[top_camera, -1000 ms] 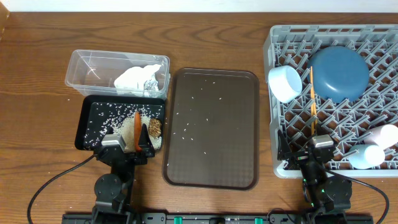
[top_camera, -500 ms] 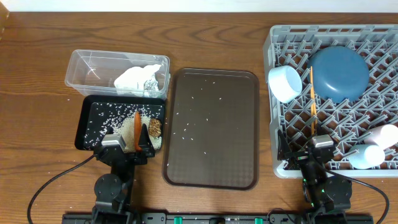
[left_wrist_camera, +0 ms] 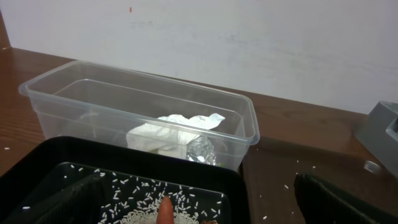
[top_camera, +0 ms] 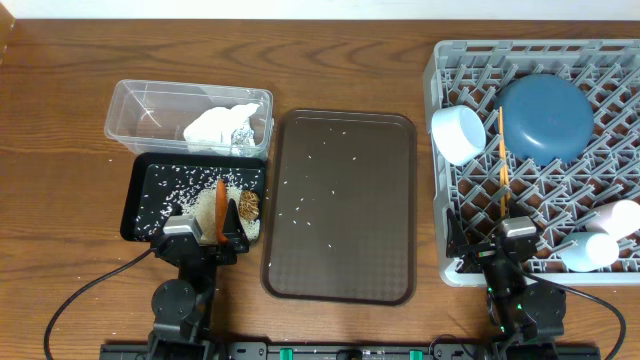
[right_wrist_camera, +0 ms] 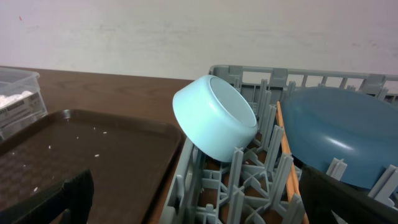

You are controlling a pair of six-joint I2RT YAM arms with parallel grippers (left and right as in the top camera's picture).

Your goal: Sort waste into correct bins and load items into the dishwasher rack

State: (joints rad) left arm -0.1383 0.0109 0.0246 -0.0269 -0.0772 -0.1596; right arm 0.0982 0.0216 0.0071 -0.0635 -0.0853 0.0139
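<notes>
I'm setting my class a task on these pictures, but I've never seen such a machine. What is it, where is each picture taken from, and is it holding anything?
This is a two-armed robot at a wooden table. One picture looks down from above; the other two come from a camera on each wrist. The left end effector and right end effector both stand open and hold nothing. On the left, a clear tub holds a crumpled napkin; the black bin beside it holds rice, a carrot and a brown lump. In the middle lies a brown tray with stray grains. On the right, a grey rack holds a blue plate, a pale bowl and chopsticks.
</notes>
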